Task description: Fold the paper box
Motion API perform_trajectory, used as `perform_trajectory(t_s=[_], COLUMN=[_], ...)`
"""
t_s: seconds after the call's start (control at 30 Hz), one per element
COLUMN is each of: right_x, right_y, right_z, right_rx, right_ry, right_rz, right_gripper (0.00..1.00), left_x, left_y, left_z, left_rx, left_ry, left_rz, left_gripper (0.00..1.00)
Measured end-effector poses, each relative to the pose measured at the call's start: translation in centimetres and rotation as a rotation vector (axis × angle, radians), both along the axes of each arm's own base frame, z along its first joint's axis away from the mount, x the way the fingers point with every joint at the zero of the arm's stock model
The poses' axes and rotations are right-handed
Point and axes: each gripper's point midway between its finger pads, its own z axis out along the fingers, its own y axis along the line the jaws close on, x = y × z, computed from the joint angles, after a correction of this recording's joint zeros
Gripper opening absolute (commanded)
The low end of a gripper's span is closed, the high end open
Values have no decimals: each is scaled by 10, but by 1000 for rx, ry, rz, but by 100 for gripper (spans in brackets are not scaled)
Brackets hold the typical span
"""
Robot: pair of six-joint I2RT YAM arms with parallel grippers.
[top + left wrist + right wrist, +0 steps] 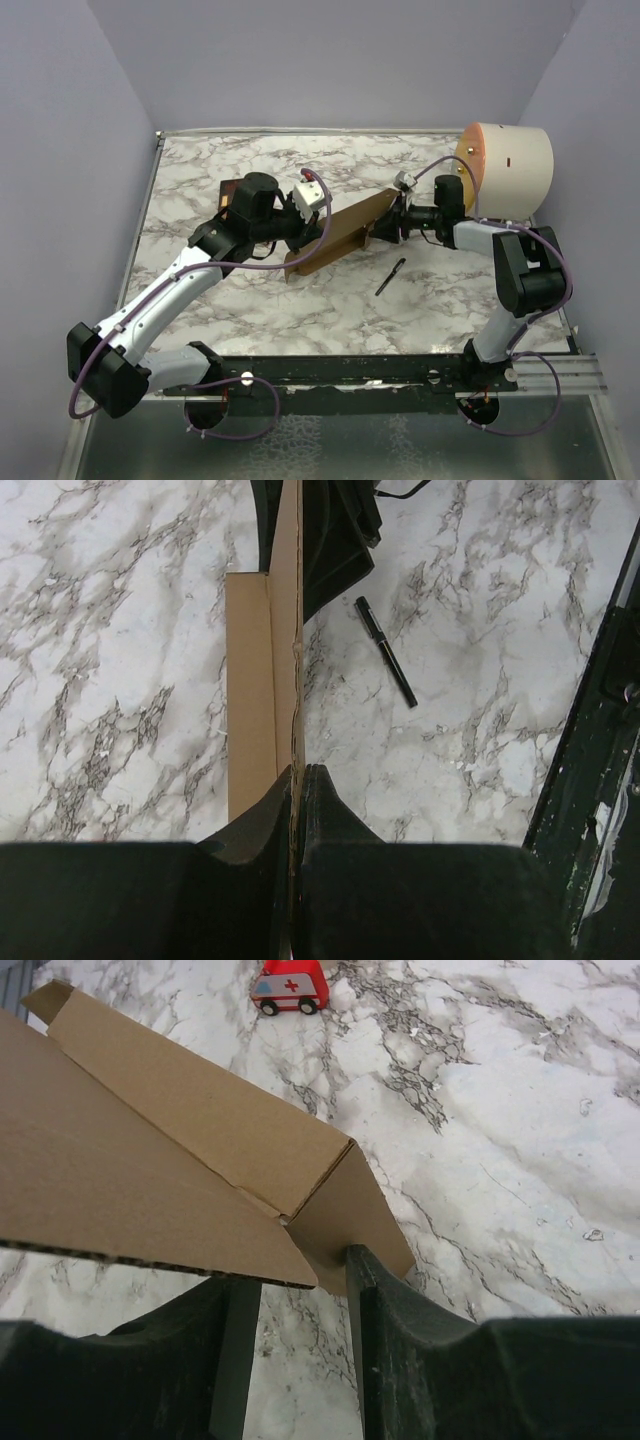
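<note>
Marble-patterned table (300,310), small items scattered
A black pen (390,277) lies near the right gripper (297,1275); a toy ambulance (290,987) sits well ahead of it.

A robotics lab cell: plain lilac walls (330,60) enclosed a marble-patterned table (300,310) with robot arms (160,300) bolted along its near edge.

One box (338,233), one pen (390,277) (black), one toy (289,987).
</note>
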Motion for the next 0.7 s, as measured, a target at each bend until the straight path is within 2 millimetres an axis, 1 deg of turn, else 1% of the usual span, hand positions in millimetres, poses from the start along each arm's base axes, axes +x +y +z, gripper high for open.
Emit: perform_trajectory(t_s=[0.17,0.27,0.43,0.7], right_x=[5,9,14,19], right_y=[1,2,4,7], right_z=[1,3,1,-5], right_rx=[11,21,38,55], right_ry=[4,1,4,-5], right_rz=[-44,-61,-71,-73], right_gripper=[31,31,39,40], left_x=[0,1,2,0], left_y=[-1,-2,-3,-7], left_z=[0,-1,-1,-3], left_rx=[-2,-3,-5,-11], left_ry=[1,2,1,14], left_rz=[-4,-5,-8,-27], left_gripper=[0,0,0,0])
